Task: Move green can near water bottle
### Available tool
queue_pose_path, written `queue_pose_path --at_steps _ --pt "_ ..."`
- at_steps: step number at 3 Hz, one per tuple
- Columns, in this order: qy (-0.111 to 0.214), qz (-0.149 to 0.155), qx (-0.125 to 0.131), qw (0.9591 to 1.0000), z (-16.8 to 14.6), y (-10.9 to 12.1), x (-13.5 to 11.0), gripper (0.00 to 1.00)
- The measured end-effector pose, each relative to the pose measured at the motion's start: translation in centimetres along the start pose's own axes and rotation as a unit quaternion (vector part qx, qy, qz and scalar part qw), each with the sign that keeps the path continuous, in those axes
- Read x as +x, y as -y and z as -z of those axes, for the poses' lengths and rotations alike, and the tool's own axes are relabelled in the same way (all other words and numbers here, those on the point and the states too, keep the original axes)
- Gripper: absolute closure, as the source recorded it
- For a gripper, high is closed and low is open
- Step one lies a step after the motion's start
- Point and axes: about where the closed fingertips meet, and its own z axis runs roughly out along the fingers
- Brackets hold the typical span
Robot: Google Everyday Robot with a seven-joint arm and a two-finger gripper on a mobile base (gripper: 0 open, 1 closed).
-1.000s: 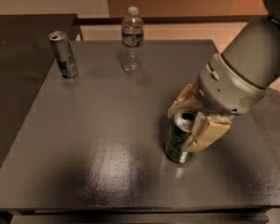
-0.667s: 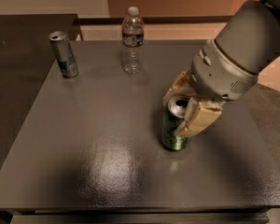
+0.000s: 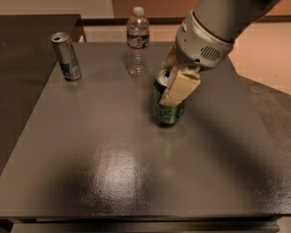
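Containers first: we find the green can [image 3: 169, 112] upright near the middle of the dark table [image 3: 136, 178], still short of the water bottle [image 3: 137, 41] on that bottle's near right, with a gap wider than a can between them. Whether its base touches the table we cannot tell, and its contents are hidden. The bottle stands upright with its white cap on, at the table's far edge.

The gripper [image 3: 168, 82] sits over the can's top, its tan fingers [image 3: 180, 87] clamped on the can's upper part. A silver-and-blue can [image 3: 66, 56] stands well apart at the far left. Nothing lies between the green can and the bottle.

Against the frame 0.7 s ago, can and gripper have shifted together away from the near right and closer to the bottle; bottle and silver can have not moved.
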Motion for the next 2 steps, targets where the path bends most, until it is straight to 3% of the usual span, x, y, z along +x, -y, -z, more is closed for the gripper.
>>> queue_pose_path --at_steps 1,2 --pt "-0.004 -0.056 0.014 0.9983 -0.9 4.0 -0.8 1.0" --pt "0.002 -0.104 0.031 0.9942 -1.5 7.9 -1.2 1.0"
